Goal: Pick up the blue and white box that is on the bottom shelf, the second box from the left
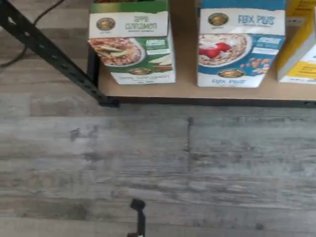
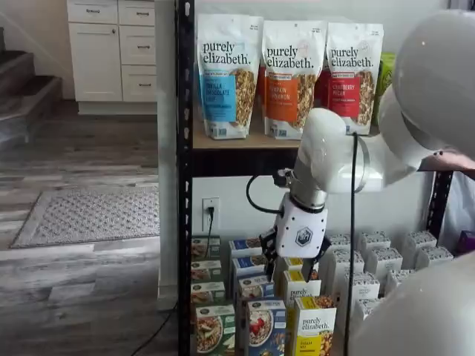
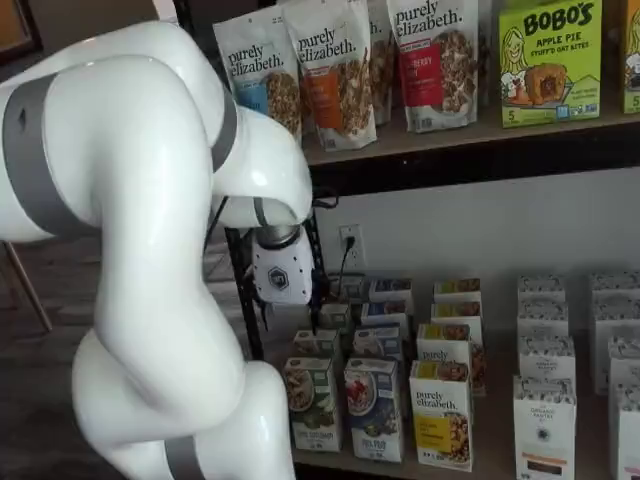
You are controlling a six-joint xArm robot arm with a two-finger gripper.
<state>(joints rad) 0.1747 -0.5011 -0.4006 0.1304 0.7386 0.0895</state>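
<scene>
Three front boxes show in the wrist view on the bottom shelf [image 1: 187, 93]: the green-fronted box [image 1: 131, 44], beside it the blue and white box [image 1: 240, 47], and a yellow one partly cut off at the right, upright at the shelf's near edge. In both shelf views the gripper [image 2: 295, 261] hangs above the rows with its jaws spread wide and empty, well apart from the blue and white box [image 2: 265, 328], which stands between the green one and the yellow "purely elizabeth" box [image 3: 441, 415]. To do this well, I judge the jaws should come down centred over its top, clear of both neighbours, before closing.
</scene>
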